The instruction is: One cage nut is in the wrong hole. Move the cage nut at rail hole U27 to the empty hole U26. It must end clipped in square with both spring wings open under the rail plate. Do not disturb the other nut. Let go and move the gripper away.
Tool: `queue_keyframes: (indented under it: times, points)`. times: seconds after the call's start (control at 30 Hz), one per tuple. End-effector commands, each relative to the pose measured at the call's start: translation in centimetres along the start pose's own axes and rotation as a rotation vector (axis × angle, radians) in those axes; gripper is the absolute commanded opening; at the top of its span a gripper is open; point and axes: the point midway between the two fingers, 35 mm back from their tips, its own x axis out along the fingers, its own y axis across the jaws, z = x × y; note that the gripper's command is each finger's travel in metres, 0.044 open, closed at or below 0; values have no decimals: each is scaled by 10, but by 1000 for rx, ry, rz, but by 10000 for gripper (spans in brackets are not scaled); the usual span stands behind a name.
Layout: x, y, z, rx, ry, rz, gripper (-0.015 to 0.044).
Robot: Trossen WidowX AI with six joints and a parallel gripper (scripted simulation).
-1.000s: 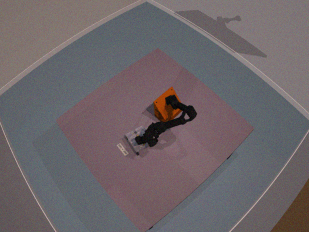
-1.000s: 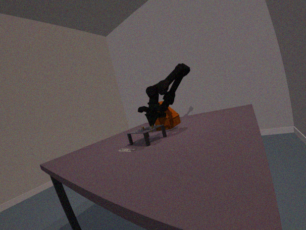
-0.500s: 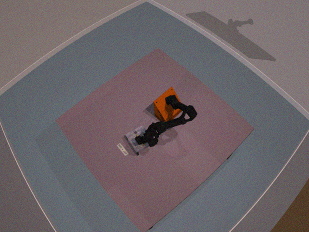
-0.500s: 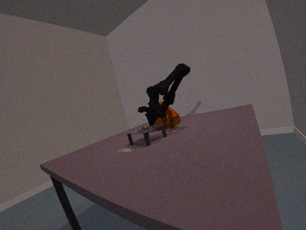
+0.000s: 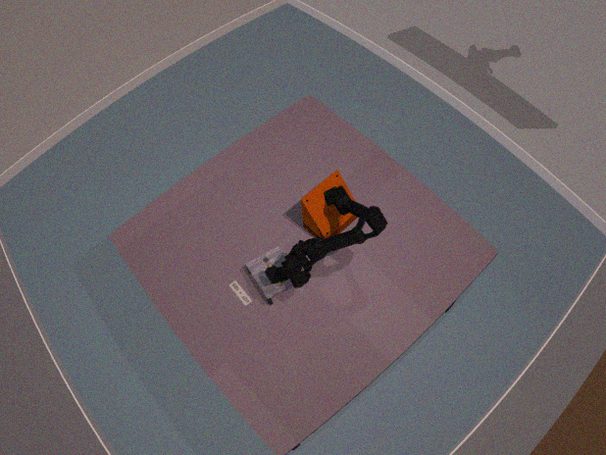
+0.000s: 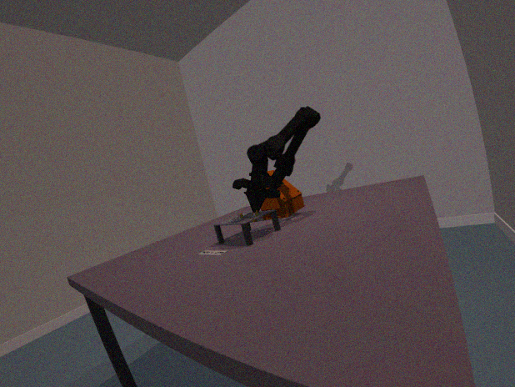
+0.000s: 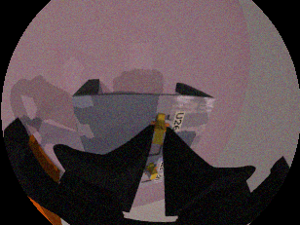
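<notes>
The end effector (image 7: 160, 127) grips a yellow nut (image 7: 159, 132) — right beside the U26 label (image 7: 178, 121).

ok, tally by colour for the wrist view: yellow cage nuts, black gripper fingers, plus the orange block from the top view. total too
Yellow cage nuts: 2
Black gripper fingers: 2
Orange block: 1
Total: 5

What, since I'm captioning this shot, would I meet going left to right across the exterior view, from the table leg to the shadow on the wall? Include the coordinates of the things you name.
Table leg (image 6: 107, 334) → white paper label (image 5: 240, 292) (image 6: 213, 253) → orange block (image 5: 316, 200) (image 6: 297, 202) (image 7: 45, 159) → arm's shadow on the wall (image 6: 342, 175)
</notes>
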Motion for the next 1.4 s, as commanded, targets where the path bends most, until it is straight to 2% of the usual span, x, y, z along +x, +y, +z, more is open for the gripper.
queue_keyframes:
  times: [0.0,1.37]
  points:
    - [-1,-1,0,1,1,-7,24]
    - [-1,1,0,2,2,-29,24]
